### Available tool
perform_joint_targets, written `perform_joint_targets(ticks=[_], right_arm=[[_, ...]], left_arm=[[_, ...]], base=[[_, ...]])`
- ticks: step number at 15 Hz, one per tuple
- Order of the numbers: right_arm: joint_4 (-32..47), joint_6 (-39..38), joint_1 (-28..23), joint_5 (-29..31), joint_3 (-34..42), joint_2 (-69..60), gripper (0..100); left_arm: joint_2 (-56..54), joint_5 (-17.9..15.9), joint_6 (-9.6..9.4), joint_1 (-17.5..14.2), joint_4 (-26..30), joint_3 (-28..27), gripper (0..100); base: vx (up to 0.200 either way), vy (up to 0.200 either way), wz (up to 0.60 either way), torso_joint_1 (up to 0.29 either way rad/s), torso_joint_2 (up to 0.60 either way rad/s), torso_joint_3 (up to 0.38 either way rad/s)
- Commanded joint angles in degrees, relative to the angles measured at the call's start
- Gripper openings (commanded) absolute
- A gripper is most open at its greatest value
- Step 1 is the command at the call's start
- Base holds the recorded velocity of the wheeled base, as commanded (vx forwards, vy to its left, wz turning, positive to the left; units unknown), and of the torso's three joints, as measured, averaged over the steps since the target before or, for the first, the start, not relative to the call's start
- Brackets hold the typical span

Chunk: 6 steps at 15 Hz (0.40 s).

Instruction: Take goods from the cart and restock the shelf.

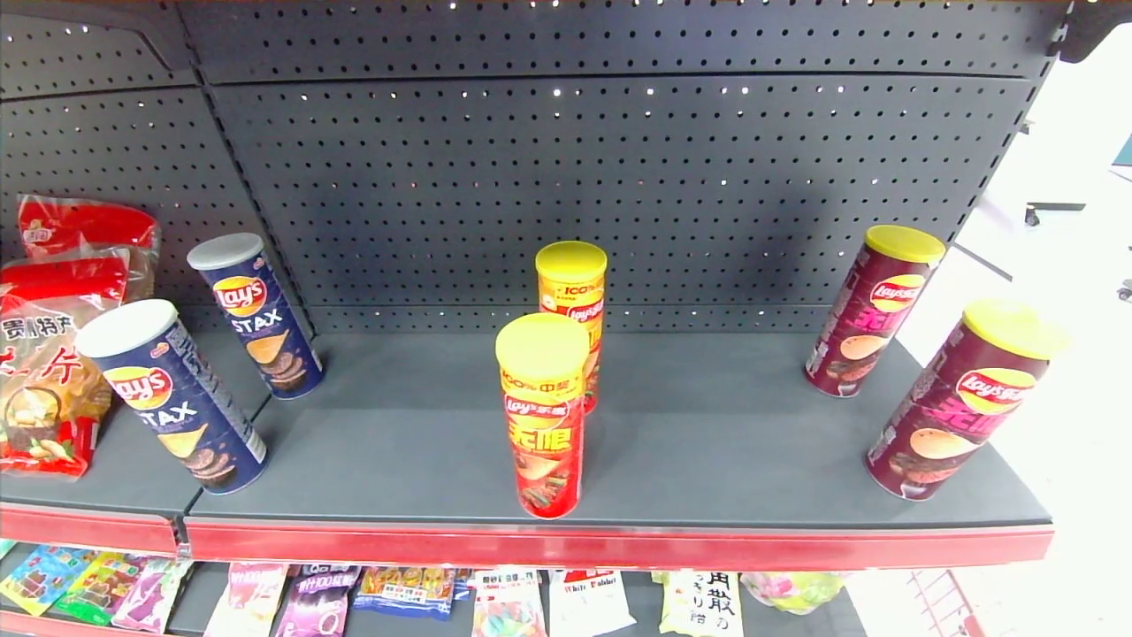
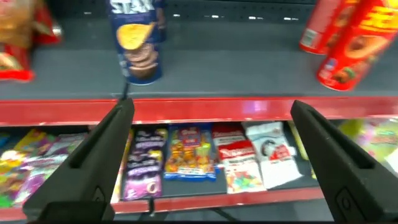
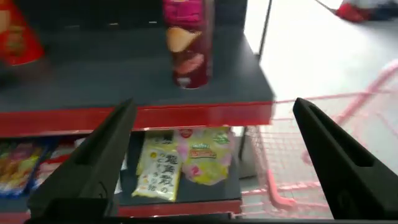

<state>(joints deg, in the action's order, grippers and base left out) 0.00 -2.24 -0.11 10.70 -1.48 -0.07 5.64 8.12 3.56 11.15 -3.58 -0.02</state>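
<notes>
On the shelf's (image 1: 707, 425) far-left end, red snack bags (image 1: 53, 354) stand against the pegboard. Just right of them stand two blue chip cans with pale lids, the near blue can (image 1: 172, 394) close to the red front rail and the far blue can (image 1: 256, 314) behind it, well apart. The left gripper (image 2: 211, 162) hangs in front of and below that rail, its fingers spread wide with nothing between them. The near blue can stands beyond it on the shelf, clear of both fingers. Mid-shelf, the near red can (image 1: 541, 416) with a yellow lid stands upright near the rail, and the far red can (image 1: 573, 292) stands just behind it, partly hidden. Toward the right end stand two maroon cans with yellow lids, the far maroon can (image 1: 871, 310) by the back panel and the near maroon can (image 1: 959, 398) at the front corner. The right gripper (image 3: 214, 162) sits before and below that corner, fingers wide apart and empty, well short of the near maroon can. Candy packets (image 1: 495, 602) line the lower shelf. A pink wire cart (image 3: 280, 200) stands right of the shelf end.
</notes>
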Motion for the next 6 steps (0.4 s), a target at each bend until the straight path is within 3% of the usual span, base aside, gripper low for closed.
perform_joint_targets(ticks=[1, 6], right_arm=[[0.0, -0.83, 0.02, 0.37, 0.07, 0.07, 100], [0.0, 2.24, 0.02, -1.39, -0.02, 0.07, 100]], left_arm=[[-0.02, 0.85, 0.04, 0.01, -0.02, 0.02, 100], [-0.02, 0.93, -0.92, 0.01, 0.07, 0.02, 100]], base=[[0.0, 0.0, 0.0, 0.0, 0.0, 0.0], [0.0, 0.0, 0.0, 0.0, 0.0, 0.0]])
